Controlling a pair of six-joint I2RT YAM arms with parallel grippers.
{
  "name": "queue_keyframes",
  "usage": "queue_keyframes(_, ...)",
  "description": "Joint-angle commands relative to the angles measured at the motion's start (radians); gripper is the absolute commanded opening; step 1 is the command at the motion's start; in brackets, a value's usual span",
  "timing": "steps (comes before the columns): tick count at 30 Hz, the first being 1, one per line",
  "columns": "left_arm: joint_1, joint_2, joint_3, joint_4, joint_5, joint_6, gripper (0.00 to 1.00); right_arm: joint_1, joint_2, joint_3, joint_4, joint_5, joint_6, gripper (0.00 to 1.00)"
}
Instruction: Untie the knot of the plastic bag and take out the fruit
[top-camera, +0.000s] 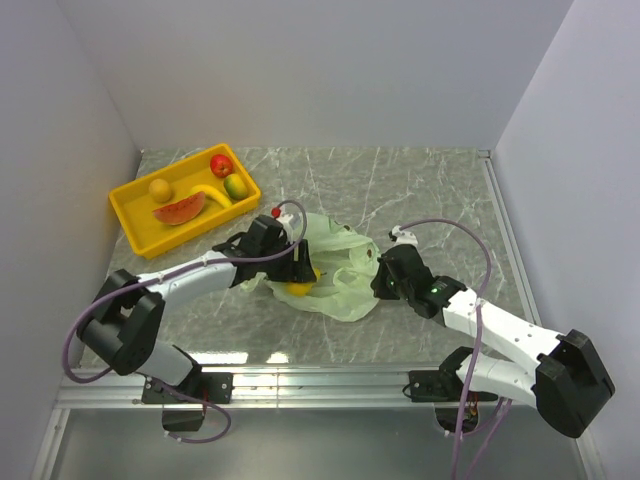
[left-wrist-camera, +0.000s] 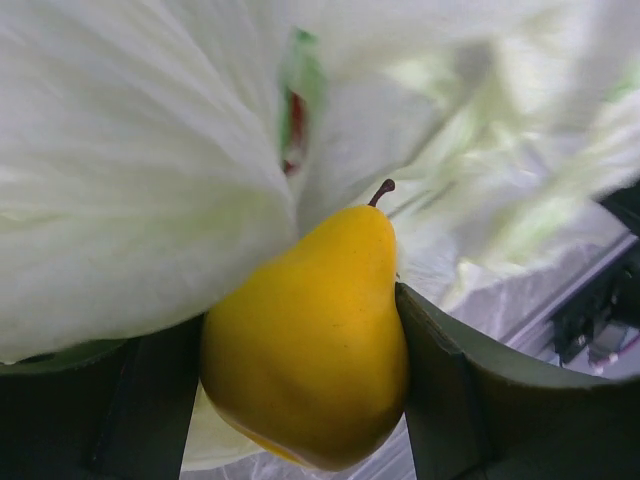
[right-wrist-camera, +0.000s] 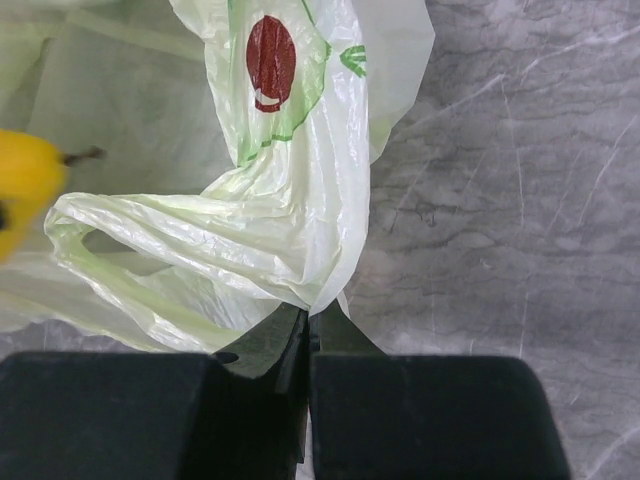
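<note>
- Bag (top-camera: 345, 300), pale green and crumpled, on the table (top-camera: 430, 190) about midway between its left and right edges, nearer the front edge.
- Left gripper (top-camera: 303, 275) holding a yellow pear (top-camera: 300, 288), one finger on each side, at the bag's front-left edge.
- In the left wrist view, pear stem upward, white-green film draped just behind it.
- Right gripper (top-camera: 374, 284) closed tight, pinching a fold of the bag's right side between its tips.
- Round red print (right-wrist-camera: 271, 62) on the film beyond that pinch.
- Yellow tray (top-camera: 125, 215) near the back-left corner, well apart from the bag.
- In the tray: red apple (top-camera: 221, 165), mango (top-camera: 236, 186), banana (top-camera: 215, 193), watermelon slice (top-camera: 180, 210), round yellow fruit (top-camera: 160, 188).
</note>
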Motion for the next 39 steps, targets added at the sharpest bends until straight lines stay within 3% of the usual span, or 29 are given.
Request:
queue_keyframes(1, -0.020, 0.006, -0.041, 0.144, -0.066, -0.107, 0.59, -0.001, -0.028, -0.010, -0.001, 0.001, -0.002, 0.00)
queue_keyframes(6, -0.043, 0.024, -0.070, 0.158, -0.194, -0.120, 0.72, -0.003, -0.039, -0.028, 0.009, -0.013, 0.012, 0.00)
queue_keyframes(12, -0.072, 0.000, -0.037, 0.017, -0.264, -0.187, 0.99, -0.001, -0.033, -0.020, 0.006, -0.008, 0.004, 0.00)
queue_keyframes(17, -0.119, -0.084, 0.060, -0.144, -0.364, -0.147, 0.99, -0.003, -0.005, 0.001, 0.008, -0.013, -0.008, 0.00)
queue_keyframes(23, -0.156, -0.166, 0.161, -0.323, -0.410, 0.023, 0.99, -0.003, 0.006, 0.013, 0.017, -0.018, -0.014, 0.00)
queue_keyframes(27, -0.194, -0.163, 0.239, -0.431, -0.375, 0.208, 0.97, -0.001, 0.015, 0.015, 0.020, -0.021, -0.019, 0.00)
queue_keyframes(30, -0.202, -0.128, 0.314, -0.543, -0.462, 0.195, 0.98, -0.003, 0.021, 0.021, 0.017, -0.024, -0.019, 0.00)
queue_keyframes(32, -0.204, -0.137, 0.310, -0.528, -0.400, 0.207, 0.97, -0.003, 0.015, 0.021, 0.020, -0.025, -0.016, 0.00)
queue_keyframes(35, -0.225, -0.164, 0.244, -0.382, -0.314, 0.270, 0.95, -0.001, 0.013, 0.015, 0.026, -0.033, -0.012, 0.00)
queue_keyframes(39, -0.265, -0.066, 0.288, -0.347, -0.276, 0.382, 0.94, -0.003, 0.015, 0.015, 0.020, -0.036, -0.011, 0.00)
